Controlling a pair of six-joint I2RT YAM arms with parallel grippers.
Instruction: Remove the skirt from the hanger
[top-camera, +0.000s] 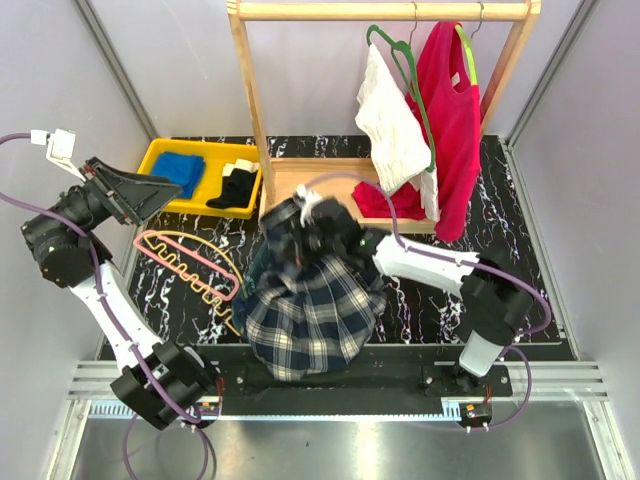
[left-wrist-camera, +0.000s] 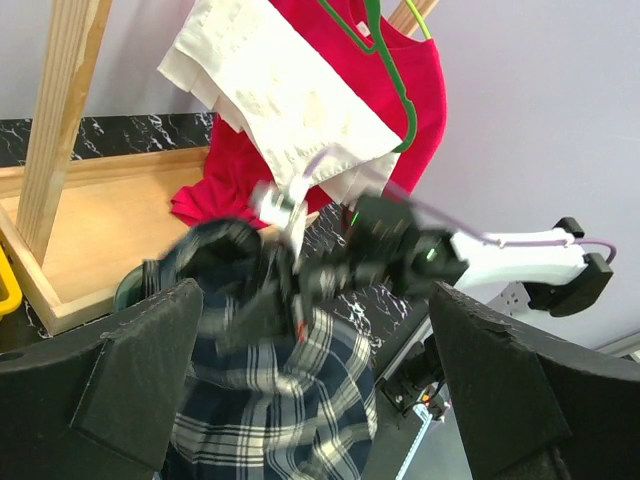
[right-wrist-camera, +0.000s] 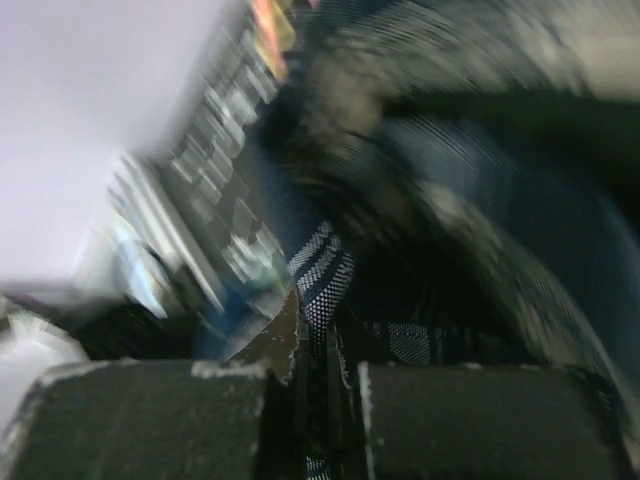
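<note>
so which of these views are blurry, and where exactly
right wrist view: smeared almost everywhere, only the skirt fabric pinched in the right gripper is readable; left wrist view: that gripper and the skirt's top are motion-blurred, while the white cloth and red shirt are sharp; top view: mostly crisp, soft only around the gripper

No writing, label, brand, number or sign can be read in any view. The skirt (top-camera: 315, 320) shows only a plaid pattern, and the right wrist view is too blurred to make out any lettering.
</note>
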